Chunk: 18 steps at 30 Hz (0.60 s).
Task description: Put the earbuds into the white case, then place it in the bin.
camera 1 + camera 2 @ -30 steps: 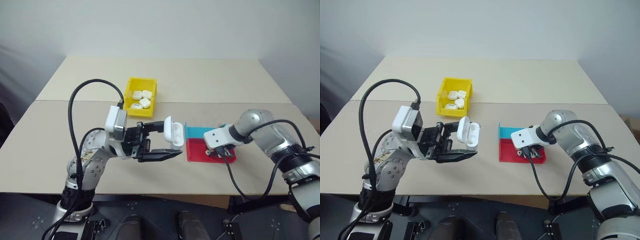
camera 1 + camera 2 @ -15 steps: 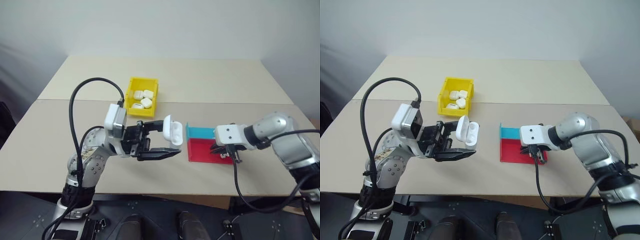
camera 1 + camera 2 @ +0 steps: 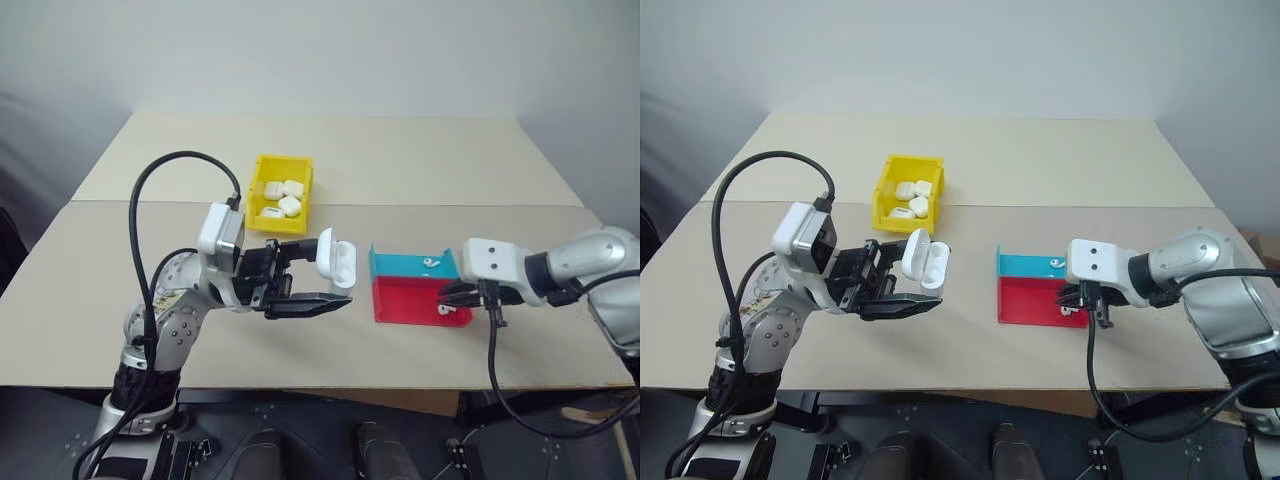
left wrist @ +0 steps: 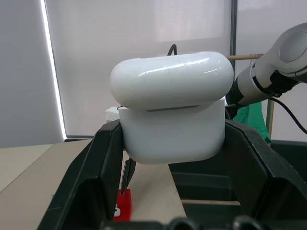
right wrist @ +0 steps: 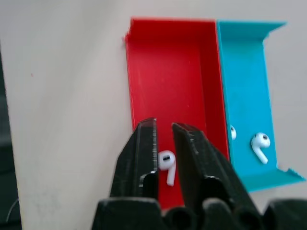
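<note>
The right gripper (image 5: 164, 132), fingers slightly apart and empty, hovers over the red tray (image 5: 168, 72), an earbud (image 5: 167, 162) lying directly beneath its tips, stem pointing toward the wrist. Left of it, the left gripper (image 3: 322, 285) clamps the white case (image 3: 336, 259), lid open.

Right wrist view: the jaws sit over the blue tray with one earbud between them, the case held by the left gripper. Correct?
Not quite. The earbud between the right gripper jaws lies in the red tray, not the blue tray, as the right wrist view shows. The white case is in the left gripper.
</note>
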Tool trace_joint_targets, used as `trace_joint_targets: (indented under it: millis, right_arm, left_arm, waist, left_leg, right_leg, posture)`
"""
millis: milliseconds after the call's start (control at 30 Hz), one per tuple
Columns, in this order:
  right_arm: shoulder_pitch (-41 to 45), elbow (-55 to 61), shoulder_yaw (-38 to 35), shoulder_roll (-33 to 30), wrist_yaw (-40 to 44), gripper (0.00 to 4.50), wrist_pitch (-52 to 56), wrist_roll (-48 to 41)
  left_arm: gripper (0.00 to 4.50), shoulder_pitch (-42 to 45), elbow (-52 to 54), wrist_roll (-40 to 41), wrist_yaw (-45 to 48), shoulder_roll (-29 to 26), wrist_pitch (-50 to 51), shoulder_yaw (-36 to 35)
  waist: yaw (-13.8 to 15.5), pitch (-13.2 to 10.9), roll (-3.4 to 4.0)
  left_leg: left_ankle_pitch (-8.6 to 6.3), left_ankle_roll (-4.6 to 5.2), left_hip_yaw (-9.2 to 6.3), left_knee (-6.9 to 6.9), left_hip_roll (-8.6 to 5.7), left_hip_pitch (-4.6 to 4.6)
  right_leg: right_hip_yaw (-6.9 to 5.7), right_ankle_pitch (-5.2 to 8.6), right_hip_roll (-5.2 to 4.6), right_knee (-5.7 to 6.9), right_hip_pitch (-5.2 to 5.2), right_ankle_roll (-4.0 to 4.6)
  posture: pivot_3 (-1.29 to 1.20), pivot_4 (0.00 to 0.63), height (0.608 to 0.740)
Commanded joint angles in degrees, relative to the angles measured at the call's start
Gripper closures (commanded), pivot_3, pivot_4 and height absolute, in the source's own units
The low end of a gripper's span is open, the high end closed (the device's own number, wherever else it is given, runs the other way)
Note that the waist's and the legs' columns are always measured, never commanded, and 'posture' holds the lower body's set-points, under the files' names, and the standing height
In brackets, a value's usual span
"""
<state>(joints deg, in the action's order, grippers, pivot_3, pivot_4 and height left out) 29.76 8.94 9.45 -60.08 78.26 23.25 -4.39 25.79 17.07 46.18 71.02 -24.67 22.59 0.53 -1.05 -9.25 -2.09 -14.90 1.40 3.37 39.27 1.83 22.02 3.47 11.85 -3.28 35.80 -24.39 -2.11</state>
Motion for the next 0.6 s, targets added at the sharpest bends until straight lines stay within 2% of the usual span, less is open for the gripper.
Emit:
trace_joint_targets:
  millis: [33,67,267,600]
  right_arm:
    - [3.55,-3.34,3.3,-0.9,2.23,2.48,-5.01,3.51]
    - [4.55,-4.84,4.71,-0.57,2.54,2.2,-6.11,4.78]
    - [8.29,-13.73,10.18,1.46,3.37,2.2,-12.12,10.27]
    - [11.2,-22.41,13.02,4.66,5.03,2.2,-16.12,14.22]
  left_arm:
    - [1.71,-0.59,2.58,0.85,-0.71,0.34,-0.72,-0.23]
    - [1.71,-0.92,2.92,0.83,-0.96,0.35,-0.79,-0.32]
    - [1.71,-2.24,4.38,0.74,-2.45,0.4,-1.02,-0.58]
    - [1.71,-4.06,6.26,0.79,-4.21,0.4,-1.31,-0.57]
  waist:
    - [-0.03,0.0,0.0]
    - [-0.04,0.0,0.0]
    - [0.19,0.0,0.0]
    - [0.18,0.0,0.0]
  left_leg:
    - [0.0,0.0,0.0,-0.01,0.01,-0.01]
    - [0.0,0.0,0.0,-0.01,0.01,-0.01]
    - [0.0,0.0,0.01,-0.01,-0.01,0.04]
    - [0.0,0.0,0.01,-0.02,0.0,0.01]
  right_leg:
    - [0.0,0.0,0.01,0.0,0.0,0.0]
    - [0.0,0.0,0.01,0.0,0.0,0.0]
    - [0.0,0.0,-0.02,-0.03,-0.02,0.0]
    - [0.0,-0.01,-0.01,-0.02,0.0,0.02]
  posture:
    - [0.0,0.15,0.74]
    - [0.0,0.15,0.74]
    - [0.0,0.15,0.74]
    - [0.0,0.15,0.74]
